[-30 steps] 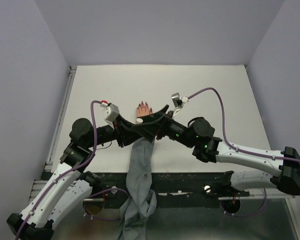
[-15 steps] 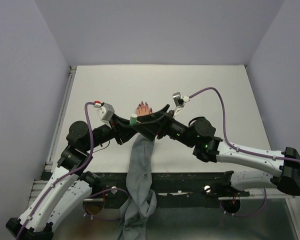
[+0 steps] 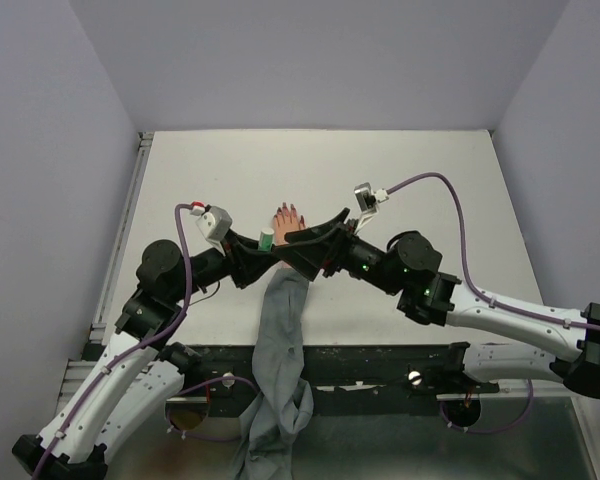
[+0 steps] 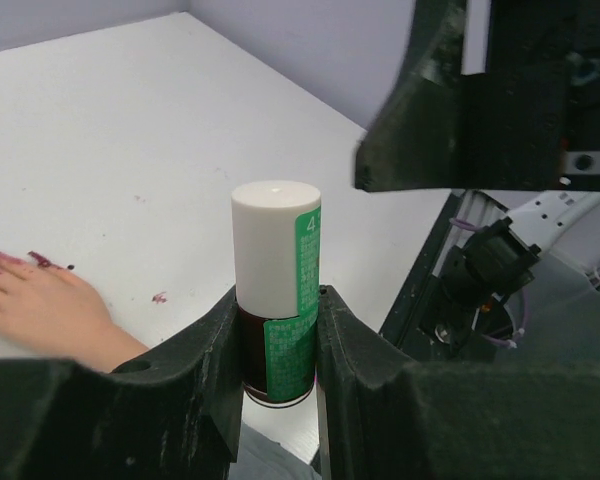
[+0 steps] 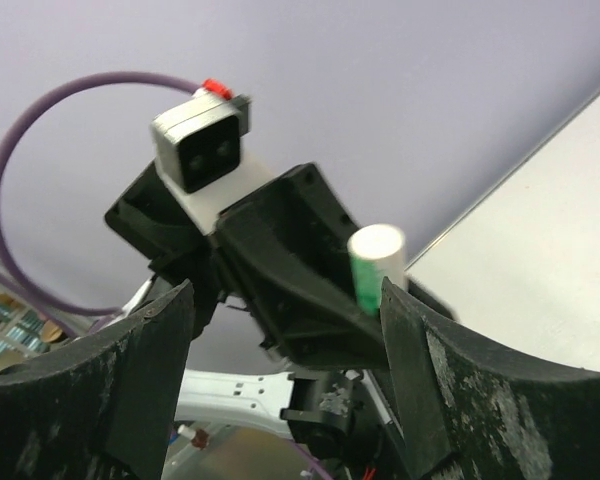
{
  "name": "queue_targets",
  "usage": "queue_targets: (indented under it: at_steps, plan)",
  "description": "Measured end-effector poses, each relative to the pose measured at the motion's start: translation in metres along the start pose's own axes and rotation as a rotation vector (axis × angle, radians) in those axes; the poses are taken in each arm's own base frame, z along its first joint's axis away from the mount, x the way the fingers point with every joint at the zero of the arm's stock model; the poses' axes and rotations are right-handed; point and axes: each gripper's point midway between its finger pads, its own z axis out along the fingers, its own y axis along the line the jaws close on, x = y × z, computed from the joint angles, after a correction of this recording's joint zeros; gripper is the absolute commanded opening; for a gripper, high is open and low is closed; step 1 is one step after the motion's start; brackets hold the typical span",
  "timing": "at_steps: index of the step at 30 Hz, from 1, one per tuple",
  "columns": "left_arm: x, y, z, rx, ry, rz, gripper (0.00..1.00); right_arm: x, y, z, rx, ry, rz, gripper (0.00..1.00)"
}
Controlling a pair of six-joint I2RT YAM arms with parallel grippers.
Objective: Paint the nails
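Observation:
The peach mannequin hand (image 3: 284,220) lies palm down mid-table, its grey sleeve (image 3: 280,330) trailing over the near edge. Its dark red-purple nails (image 3: 288,208) point to the far side; they also show in the left wrist view (image 4: 38,260). My left gripper (image 3: 263,247) is shut on a small dark bottle (image 4: 276,300) with a white cap and green label, held upright just left of the hand's wrist. My right gripper (image 3: 312,231) is open and empty, above the hand, facing the bottle (image 5: 377,265).
Small red-purple paint spots (image 4: 160,297) mark the white table (image 3: 420,170) near the hand. Both arms meet over the sleeve. A raised rim (image 3: 130,200) runs along the table's left side.
My left gripper has drawn the bottle a little to the left, away from the right gripper. The right arm has pulled back to the right. The hand has not moved.

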Motion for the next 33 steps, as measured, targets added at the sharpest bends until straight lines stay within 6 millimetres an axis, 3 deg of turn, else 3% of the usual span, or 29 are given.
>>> queue_targets:
  at_steps: [6, 15, 25, 33]
  plan:
    - [-0.001, -0.027, 0.003, 0.171, 0.015, 0.013, 0.00, -0.012, -0.023, 0.000, 0.066, -0.013, -0.021, 0.82]
    - [0.008, -0.046, 0.007, 0.323, 0.074, -0.041, 0.00, -0.001, -0.011, 0.008, -0.019, 0.038, -0.024, 0.82]
    - [0.008, -0.049, 0.007, 0.342, 0.077, -0.069, 0.00, 0.014, 0.005, 0.015, -0.133, 0.109, -0.026, 0.81]
    - [0.006, -0.040, 0.007, 0.264, 0.054, -0.072, 0.00, 0.015, 0.002, 0.015, -0.128, 0.116, -0.031, 0.80]
